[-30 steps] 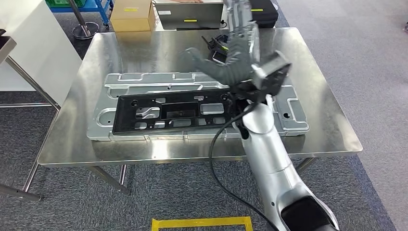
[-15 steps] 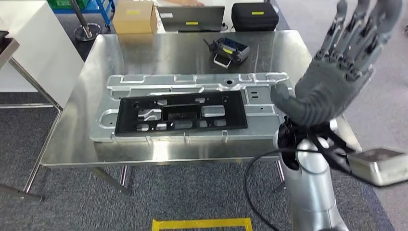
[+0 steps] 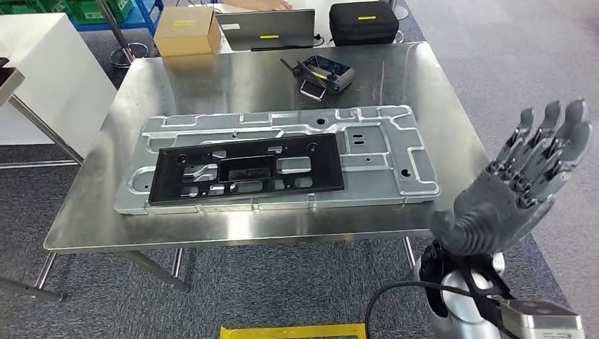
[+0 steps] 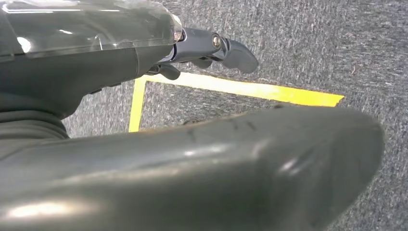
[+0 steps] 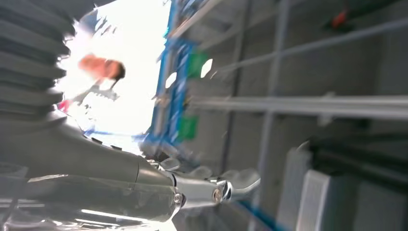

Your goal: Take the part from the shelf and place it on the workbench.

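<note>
Right hand (image 3: 519,194) now lower, beside workbench (image 3: 424,78).

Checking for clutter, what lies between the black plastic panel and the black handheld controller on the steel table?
Head view: past the black plastic panel, the silver metal plate beneath it, then bare steel table up to the black handheld controller.

One black part (image 3: 246,169), one metal plate (image 3: 381,152), one cardboard box (image 3: 185,30), one controller (image 3: 323,74).

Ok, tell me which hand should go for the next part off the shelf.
Probably the right hand: it is raised beside the workbench, fingers apart and holding nothing. The left hand hangs low over the floor.
</note>
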Available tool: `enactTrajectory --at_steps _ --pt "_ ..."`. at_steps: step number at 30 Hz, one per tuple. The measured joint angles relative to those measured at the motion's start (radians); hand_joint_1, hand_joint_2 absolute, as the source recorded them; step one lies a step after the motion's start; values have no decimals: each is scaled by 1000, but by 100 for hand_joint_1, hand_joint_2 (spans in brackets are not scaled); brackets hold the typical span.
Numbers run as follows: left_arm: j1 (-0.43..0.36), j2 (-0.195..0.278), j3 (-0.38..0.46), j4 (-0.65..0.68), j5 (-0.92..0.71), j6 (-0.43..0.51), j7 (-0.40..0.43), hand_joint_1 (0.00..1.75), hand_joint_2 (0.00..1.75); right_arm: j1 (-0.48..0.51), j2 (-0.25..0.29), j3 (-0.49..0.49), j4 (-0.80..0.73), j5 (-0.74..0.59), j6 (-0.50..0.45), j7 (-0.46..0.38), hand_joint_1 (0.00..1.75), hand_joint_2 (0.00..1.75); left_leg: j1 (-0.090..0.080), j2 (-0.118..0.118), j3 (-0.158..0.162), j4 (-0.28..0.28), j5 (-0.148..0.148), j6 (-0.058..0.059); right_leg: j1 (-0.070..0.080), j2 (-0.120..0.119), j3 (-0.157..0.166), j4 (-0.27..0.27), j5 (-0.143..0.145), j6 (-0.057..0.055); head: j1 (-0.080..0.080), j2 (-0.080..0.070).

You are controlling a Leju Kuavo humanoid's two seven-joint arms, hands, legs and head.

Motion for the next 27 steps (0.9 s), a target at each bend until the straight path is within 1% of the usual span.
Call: enactTrajectory --at_steps 1,2,3,4,5,6,8,9,10,12,13,14,15,16,17,18,19,20,21,22,23,24,25,26,27 --pt "0 0 4 0 2 -1 0 0 0 38 0 -12 -1 5 -24 1 0 0 0 1 -19 51 -39 -1 2 -2 -5 -1 4 -6 0 0" --pt "-1 0 8 0 3 -2 0 0 0 76 0 -24 -1 5 -42 2 0 0 -1 2 -43 116 -82 -1 5 -4 -11 -1 7 -11 0 0" --pt "0 -1 11 0 3 -4 0 0 0 112 0 -38 -1 1 -55 5 0 0 -1 2 -64 181 -118 0 9 -5 -18 -1 12 -15 0 0" --pt "1 -1 12 0 3 -7 0 0 0 144 0 -54 -1 -5 -64 10 0 0 -2 2 -74 224 -138 3 14 -6 -26 -1 17 -18 0 0" --pt "1 -1 14 0 3 -10 0 0 0 173 0 -70 -1 -11 -73 16 0 0 -4 2 -67 231 -140 9 18 -6 -33 -1 23 -20 0 0" --pt "2 -1 14 0 3 -13 -1 0 0 202 0 -88 -1 -18 -80 23 0 0 -7 2 -39 198 -125 17 23 -6 -40 -1 29 -21 0 0" --pt "-1 -1 17 0 2 -17 -3 0 0 251 0 -127 -2 -34 -88 33 0 0 -20 2 57 49 -79 42 29 -5 -51 -2 43 -21 0 0" --pt "-2 0 18 0 1 -18 -5 0 0 273 0 -147 -4 -42 -86 35 0 0 -27 3 92 -15 -63 55 29 -5 -52 -5 50 -18 1 0" --pt "-4 0 20 0 1 -18 -6 0 0 290 0 -163 -5 -47 -83 35 0 0 -33 4 113 -55 -53 65 26 -5 -51 -8 57 -12 0 0" --pt "-5 1 25 0 1 -19 -8 0 0 314 1 -189 -6 -53 -78 36 0 0 -44 6 112 -71 -39 77 16 -6 -46 -19 72 3 -1 0" --pt "-4 0 27 0 0 -19 -8 0 0 324 2 -197 -7 -54 -77 37 0 0 -45 6 111 -80 -24 80 14 -5 -45 -27 82 11 -2 0" --pt "-5 -1 28 0 0 -19 -8 0 0 335 3 -205 -8 -54 -77 38 0 0 -45 8 108 -91 -6 80 14 -4 -45 -30 82 17 -2 0" --pt "-5 -2 29 0 0 -19 -7 0 0 347 5 -213 -9 -55 -78 40 0 0 -42 10 103 -104 15 83 15 -3 -49 -20 59 21 -2 0" --pt "-5 -4 30 0 -1 -20 -7 0 0 358 6 -222 -9 -56 -79 43 0 0 -39 11 93 -115 36 83 16 -2 -57 9 17 24 -1 0" --pt "-5 -4 31 0 -2 -20 -6 0 0 368 8 -231 -9 -59 -79 45 0 0 -37 13 81 -119 52 83 14 -2 -69 59 -42 26 -1 0" --pt "-5 -5 31 0 -4 -21 -5 0 0 377 10 -239 -9 -63 -77 46 0 0 -37 14 64 -119 65 83 14 -2 -81 123 -97 29 -1 0" --pt "-5 -5 31 0 -6 -21 -4 0 0 385 14 -247 -8 -67 -73 48 0 0 -37 16 47 -116 75 82 13 -2 -88 182 -130 32 -1 0" --pt "-4 -6 31 0 -7 -21 -3 0 0 393 19 -253 -8 -70 -69 50 0 0 -37 17 30 -110 84 80 12 -2 -85 223 -140 35 -1 0" --pt "-4 -7 31 0 -9 -21 -2 0 0 400 23 -260 -7 -72 -64 52 0 0 -37 18 11 -102 92 78 12 -3 -68 234 -127 37 -1 0" --pt "-5 -8 31 0 -10 -21 -2 0 0 406 28 -266 -6 -73 -59 54 0 0 -36 19 -6 -93 98 76 11 -3 -34 212 -103 39 -1 0" --pt "-5 -9 31 0 -13 -21 -1 0 0 409 34 -273 -4 -74 -55 57 0 0 -36 19 -23 -82 103 73 10 -3 18 155 -82 40 -1 0" --pt "-6 -10 31 0 -15 -21 -1 0 0 412 39 -280 -2 -75 -49 60 0 0 -37 19 -39 -69 107 69 11 -4 75 80 -80 39 -1 0" --pt "-6 -11 31 0 -17 -21 0 0 0 414 45 -288 0 -76 -41 65 0 0 -38 18 -49 -58 110 65 13 -3 119 19 -86 34 -2 0" --pt "-6 -12 31 0 -20 -23 0 0 0 418 52 -298 4 -76 -31 72 0 0 -38 18 -56 -48 113 60 15 -3 148 -27 -98 29 -2 0" --pt "-7 -12 31 0 -23 -24 1 0 0 423 58 -309 8 -75 -19 81 0 0 -39 17 -59 -44 118 54 18 -2 156 -45 -108 22 -3 0"
